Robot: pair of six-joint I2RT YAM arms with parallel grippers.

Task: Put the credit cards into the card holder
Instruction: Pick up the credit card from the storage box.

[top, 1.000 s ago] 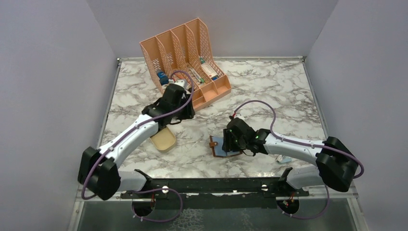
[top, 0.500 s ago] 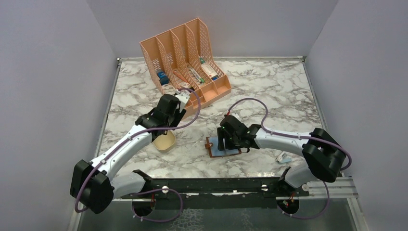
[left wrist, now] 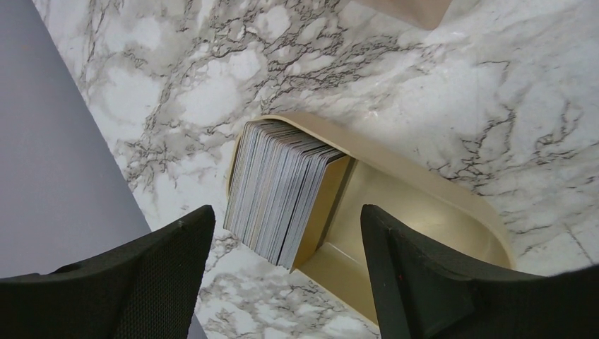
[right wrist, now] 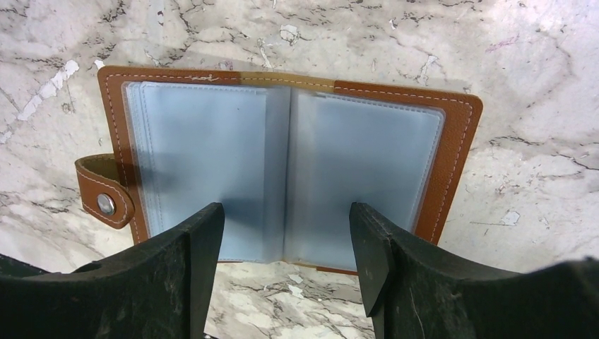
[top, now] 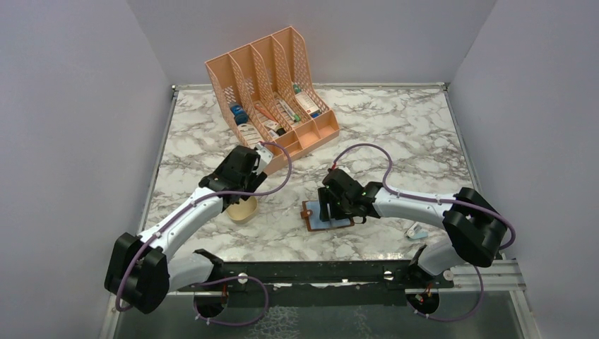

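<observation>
The brown card holder (right wrist: 282, 169) lies open flat on the marble, its pale blue inner pockets up and its snap tab (right wrist: 104, 191) at the left; it also shows in the top view (top: 326, 215). My right gripper (right wrist: 286, 233) hangs open and empty just over its near edge. A stack of credit cards (left wrist: 279, 187) stands on edge in a tan tray (left wrist: 417, 212), which shows in the top view (top: 241, 209). My left gripper (left wrist: 286, 240) is open and empty above the stack, one finger on either side.
A peach slotted desk organizer (top: 272, 88) with pens and small items stands at the back. A small pale object (top: 417, 230) lies near the right arm's base. Grey walls close in the left, back and right of the marble table (top: 395, 134).
My left arm has drawn back from the organizer toward the tan tray and now hangs over the cards. My right arm shifted slightly left over the open card holder, then held still.
</observation>
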